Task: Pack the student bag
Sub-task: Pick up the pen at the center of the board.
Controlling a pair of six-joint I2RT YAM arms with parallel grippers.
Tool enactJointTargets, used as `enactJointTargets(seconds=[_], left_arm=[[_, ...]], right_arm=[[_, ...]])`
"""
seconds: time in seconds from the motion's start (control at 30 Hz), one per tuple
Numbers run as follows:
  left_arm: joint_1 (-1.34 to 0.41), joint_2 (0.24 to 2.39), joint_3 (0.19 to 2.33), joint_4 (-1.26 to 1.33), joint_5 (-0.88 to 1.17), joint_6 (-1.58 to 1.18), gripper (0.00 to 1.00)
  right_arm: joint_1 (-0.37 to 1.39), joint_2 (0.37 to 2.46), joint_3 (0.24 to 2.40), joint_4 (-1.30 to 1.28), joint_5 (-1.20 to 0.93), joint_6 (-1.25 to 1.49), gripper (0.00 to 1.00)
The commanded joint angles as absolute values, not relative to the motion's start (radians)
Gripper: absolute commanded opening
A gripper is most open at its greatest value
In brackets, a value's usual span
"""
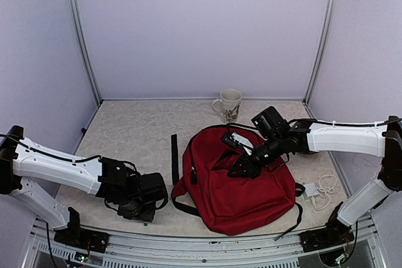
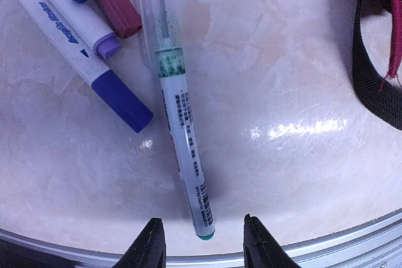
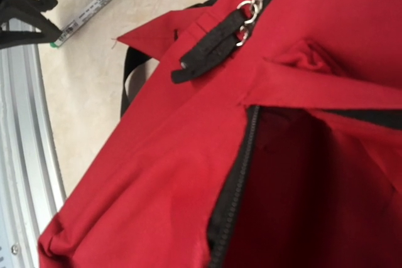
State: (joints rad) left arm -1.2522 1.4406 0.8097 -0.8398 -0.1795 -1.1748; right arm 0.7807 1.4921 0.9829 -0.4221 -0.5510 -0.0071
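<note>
Student bag (image 1: 245, 199) lies centre-right in the top view, front pocket zipper open, red lining visible.
Left gripper (image 2: 201, 224) is at the bottom edge of its wrist view. Its fingers are apart, straddling the end of a green-tipped pen (image 2: 182, 123) without touching it.
Markers (image 2: 69, 37) lie at upper left.
Right gripper (image 1: 237, 169) is at the bag's opening with fingers together; cannot tell if fabric is pinched.

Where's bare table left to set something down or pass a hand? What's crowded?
Free: the far-left stretch between left wall, mug and black strap; also the back-right corner beyond the right arm. Crowded: near-left edge, where the left tool sits over the markers and pen; right of the student bag, a white charger.
</note>
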Motion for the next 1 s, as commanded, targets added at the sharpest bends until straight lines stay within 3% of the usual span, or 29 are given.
enactJointTargets(seconds=[0.0,0.13,0.43,0.6,0.77,0.97], left_arm=[[-1.265,1.435,0.785,-0.765,-0.132,-1.208,0.41],[-1.235,1.445,0.754,-0.748,-0.135,-1.173,0.42],[-1.166,1.482,0.712,-0.666,-0.105,-1.079,0.33],[-1.166,1.496,0.67,-0.627,-0.078,-1.086,0.21],[-1.163,1.5,0.669,-0.628,-0.09,-1.081,0.0],[-1.17,1.455,0.734,-0.654,-0.152,-1.067,0.0]], right_arm=[[0.79,1.486,0.991,-0.432,-0.539,-0.008,0.0],[0.79,1.481,0.981,-0.43,-0.537,-0.009,0.0],[0.789,1.471,0.967,-0.42,-0.538,-0.003,0.0],[0.789,1.468,0.97,-0.426,-0.535,-0.005,0.0],[0.788,1.465,0.973,-0.433,-0.529,-0.006,0.0],[0.787,1.46,0.971,-0.44,-0.531,-0.008,0.0]])
